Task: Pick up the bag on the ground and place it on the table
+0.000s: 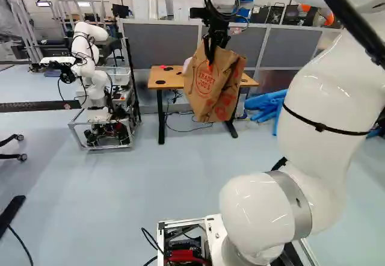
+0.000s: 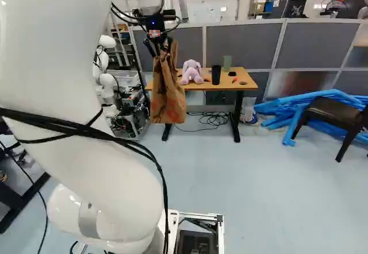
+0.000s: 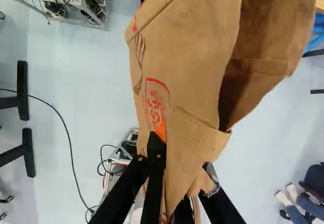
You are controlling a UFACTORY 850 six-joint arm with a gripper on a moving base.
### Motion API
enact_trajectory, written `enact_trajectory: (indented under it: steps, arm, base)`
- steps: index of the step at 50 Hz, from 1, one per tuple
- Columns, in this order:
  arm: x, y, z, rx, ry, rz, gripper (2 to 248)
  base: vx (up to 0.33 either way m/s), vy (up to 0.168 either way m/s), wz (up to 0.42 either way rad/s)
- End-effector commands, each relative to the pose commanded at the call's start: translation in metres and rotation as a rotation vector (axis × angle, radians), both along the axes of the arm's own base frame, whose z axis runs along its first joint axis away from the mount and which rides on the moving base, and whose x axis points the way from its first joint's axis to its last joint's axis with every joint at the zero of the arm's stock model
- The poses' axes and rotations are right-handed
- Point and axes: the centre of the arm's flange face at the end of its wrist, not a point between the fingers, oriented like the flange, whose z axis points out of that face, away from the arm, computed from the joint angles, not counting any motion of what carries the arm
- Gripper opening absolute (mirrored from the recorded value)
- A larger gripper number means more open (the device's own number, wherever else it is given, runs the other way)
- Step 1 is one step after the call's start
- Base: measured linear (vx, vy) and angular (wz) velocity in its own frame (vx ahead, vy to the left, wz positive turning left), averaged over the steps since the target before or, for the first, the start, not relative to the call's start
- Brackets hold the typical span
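Brown paper bag [image 1: 215,88] hangs from pincer [image 1: 210,54], fingers partway closed, pinching its crumpled top; lavender plush toy [image 2: 192,73] and black cup [image 2: 216,74] on wooden worktop [image 2: 229,84].

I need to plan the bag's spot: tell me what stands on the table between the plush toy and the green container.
A black cup stands between the plush toy and green container in the right base view.

We recorded the arm [image 1: 325,91] extended forward and high, its black gripper [image 2: 160,46] pointing downward, the two fingers closed in a grip.
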Motion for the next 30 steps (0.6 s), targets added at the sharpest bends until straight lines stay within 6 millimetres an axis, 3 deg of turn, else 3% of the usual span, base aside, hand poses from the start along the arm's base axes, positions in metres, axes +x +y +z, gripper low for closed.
enact_trajectory:
  steps: [30]
  arm:
    - [0.0000,0.0000,0.0000,0.000,0.000,0.000,21]
  base:
    - [0.175,0.082,-0.020]
